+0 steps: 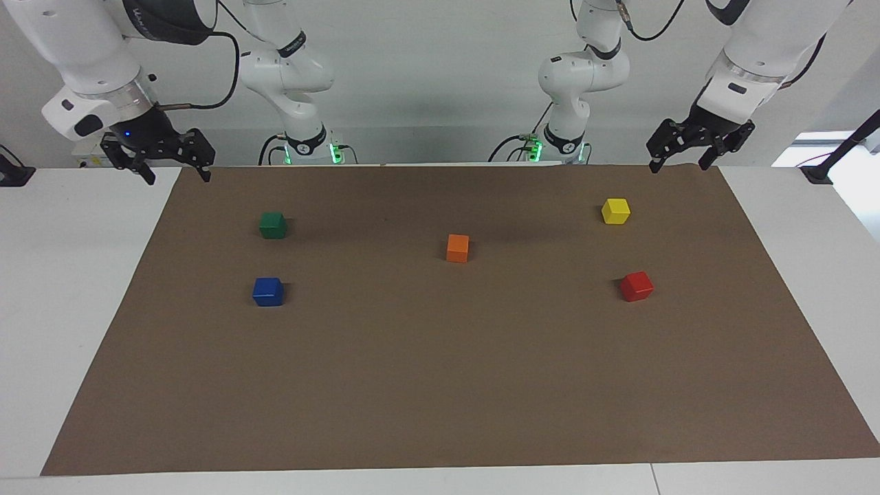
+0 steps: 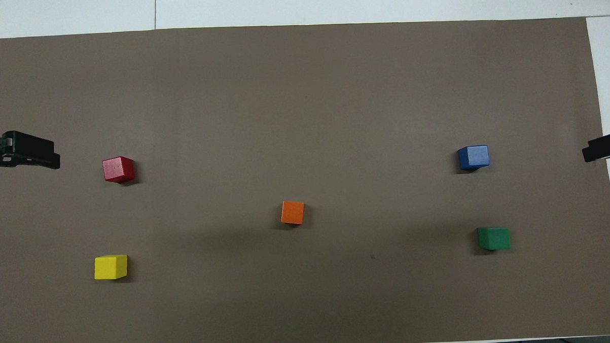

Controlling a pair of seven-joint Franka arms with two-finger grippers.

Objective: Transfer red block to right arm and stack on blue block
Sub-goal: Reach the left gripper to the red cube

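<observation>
Both pincers raised at the mat's left and right sides, fingers spread, holding nothing.

Left gripper [image 1: 684,163] hangs level with the red block; yellow block [image 1: 615,210] lies nearer the robots. Right gripper [image 1: 175,173] likewise: blue block, then green block. Orange block [image 1: 457,247] sits between.

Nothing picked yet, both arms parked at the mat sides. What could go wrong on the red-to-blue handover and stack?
1. The small red cube lies at the left arm's end and the small blue cube at the right arm's end, so a mid-air handover is likely needed; a cube this small leaves little surface for two grippers at once and could drop.
2. The dark green cube sits close to the blue one, nearer the robots; the descending right gripper might knock it.
</observation>
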